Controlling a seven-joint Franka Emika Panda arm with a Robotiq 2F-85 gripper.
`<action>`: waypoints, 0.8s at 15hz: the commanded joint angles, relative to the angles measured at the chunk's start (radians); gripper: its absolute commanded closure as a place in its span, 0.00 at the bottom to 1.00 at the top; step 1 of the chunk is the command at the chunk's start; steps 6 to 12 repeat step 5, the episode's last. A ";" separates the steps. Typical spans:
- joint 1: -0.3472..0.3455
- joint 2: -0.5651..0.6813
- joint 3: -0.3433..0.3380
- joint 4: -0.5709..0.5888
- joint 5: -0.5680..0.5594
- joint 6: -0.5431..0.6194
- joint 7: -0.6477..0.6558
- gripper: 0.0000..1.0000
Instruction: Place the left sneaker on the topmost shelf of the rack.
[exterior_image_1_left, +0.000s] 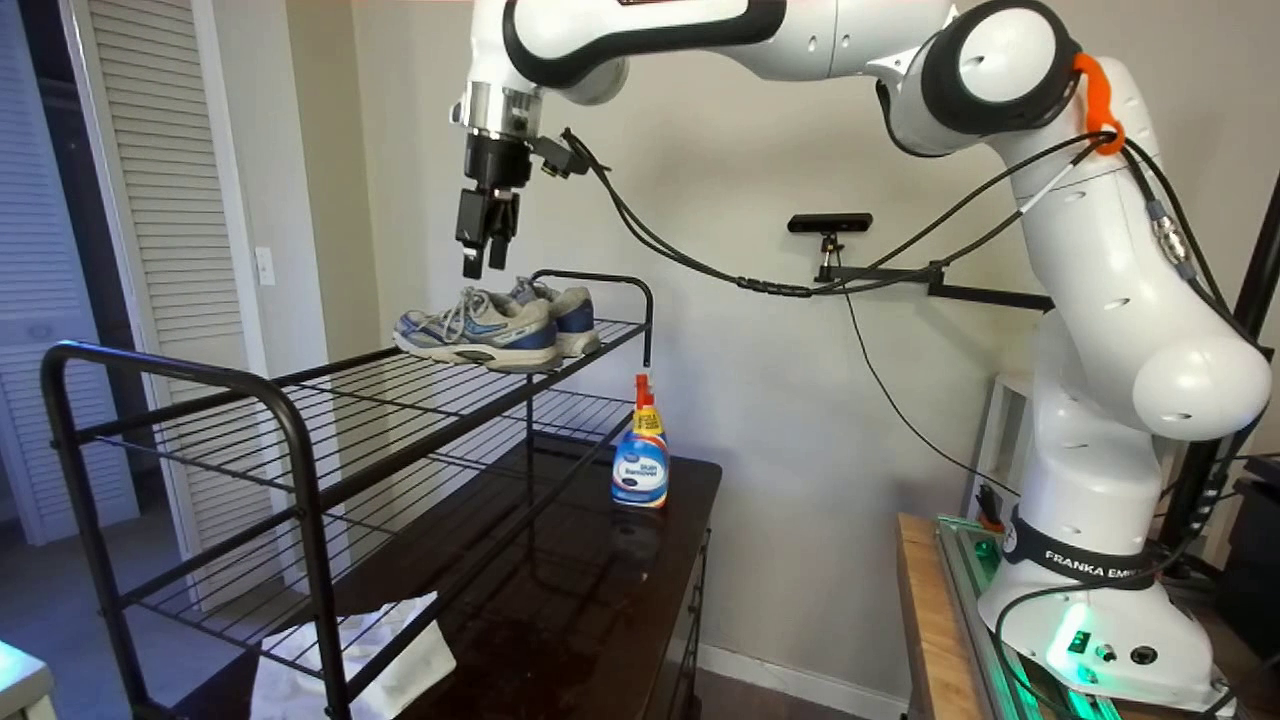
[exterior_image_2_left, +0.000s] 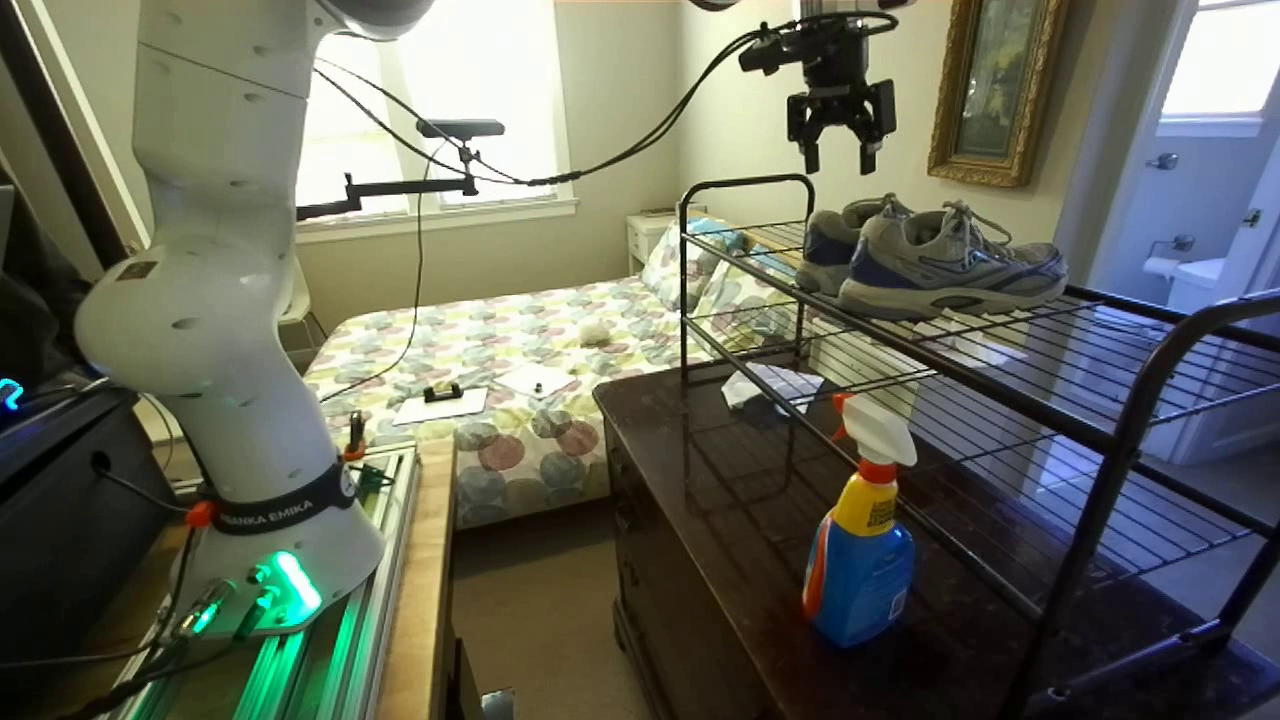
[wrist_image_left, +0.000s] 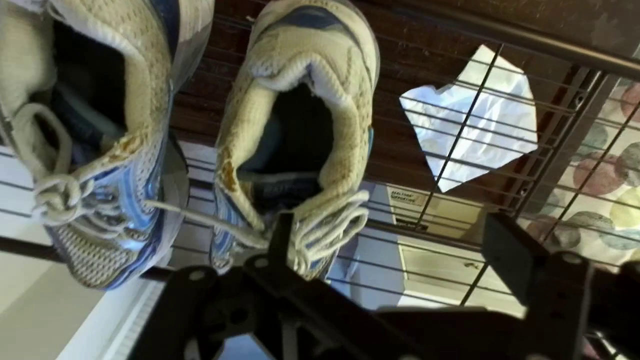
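In an exterior view the gripper (exterior_image_1_left: 485, 262) hangs above the rack (exterior_image_1_left: 318, 560), and below it, on the topmost shelf (exterior_image_1_left: 450, 428), sits what I take — from its side of the pair — to be the left sneaker (exterior_image_1_left: 478, 333). It rests sole down beside the right sneaker (exterior_image_1_left: 577, 317), both toes pointing away from the arm's base (exterior_image_1_left: 1110, 600), presumably so the pair stores neatly across the shelf. Lower than the gripper, a Stain Remover spray bottle (exterior_image_1_left: 640, 465) stands upright on the dresser (exterior_image_1_left: 580, 600), its contents not visible.

In an exterior view the fingers (exterior_image_2_left: 868, 157) are spread with only air between them, so the placing looks done; lifting away is probably what remains.

In the wrist view both sneakers, beneath the gripper, are dark inside, with nothing visible stowed in them. One fingertip (wrist_image_left: 282, 234) overlaps the left sneaker's laces (wrist_image_left: 332, 232) in this line of sight — a possible snag if it dipped. Through the shelf's grid, lower than the gripper, lies a crumpled white sheet (wrist_image_left: 475, 125).
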 joint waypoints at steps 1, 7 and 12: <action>0.049 -0.080 -0.003 -0.045 -0.116 0.027 0.013 0.00; 0.044 -0.061 0.005 -0.008 -0.078 0.015 0.016 0.00; 0.044 -0.061 0.005 -0.008 -0.078 0.015 0.016 0.00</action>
